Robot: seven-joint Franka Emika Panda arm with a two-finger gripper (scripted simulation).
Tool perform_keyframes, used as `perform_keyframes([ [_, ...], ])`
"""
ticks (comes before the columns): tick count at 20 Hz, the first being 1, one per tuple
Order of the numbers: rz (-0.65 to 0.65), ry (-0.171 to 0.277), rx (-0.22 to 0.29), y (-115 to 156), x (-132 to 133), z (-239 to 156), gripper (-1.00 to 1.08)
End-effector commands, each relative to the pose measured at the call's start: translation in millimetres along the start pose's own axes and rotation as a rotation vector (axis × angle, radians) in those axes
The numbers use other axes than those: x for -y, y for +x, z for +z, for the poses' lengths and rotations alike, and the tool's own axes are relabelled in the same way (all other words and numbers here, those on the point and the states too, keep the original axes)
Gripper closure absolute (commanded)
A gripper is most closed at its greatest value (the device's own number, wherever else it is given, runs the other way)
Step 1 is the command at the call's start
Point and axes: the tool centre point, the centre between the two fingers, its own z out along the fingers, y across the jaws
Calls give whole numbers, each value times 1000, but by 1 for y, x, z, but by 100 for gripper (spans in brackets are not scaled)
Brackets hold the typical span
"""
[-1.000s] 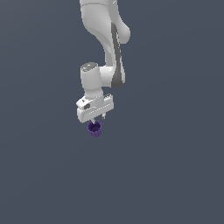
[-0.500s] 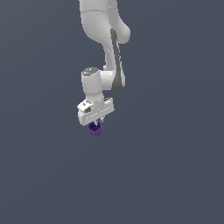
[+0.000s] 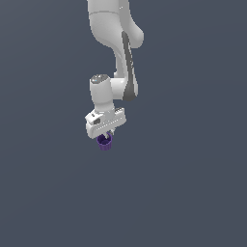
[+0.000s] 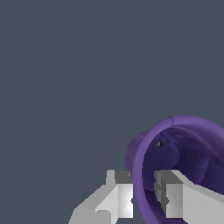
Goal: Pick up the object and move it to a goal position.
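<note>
The white arm [image 3: 116, 58] reaches down from above, and its gripper [image 3: 106, 135] is clamped on the small purple cup [image 3: 105, 142]. The cup stands just beneath the gripper, a little left of the middle of the exterior view, with plain dark grey all around it. From the wrist, one finger [image 4: 120, 197] sits outside the cup's [image 4: 183, 162] wall and the other inside the hollow, so the rim is pinched between them. The cup's open mouth faces the wrist camera, and the cup is upright.
</note>
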Motion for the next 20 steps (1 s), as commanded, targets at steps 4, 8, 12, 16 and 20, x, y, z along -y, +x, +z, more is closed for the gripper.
perform_keyframes([
  [4,0,0,0,5,4,-1,108],
  [8,0,0,0,17,14,-5,108],
  [12,0,0,-1,35,28,-10,108],
  [16,1,0,-2,60,47,-17,108],
  [20,1,0,-2,88,69,-25,108],
])
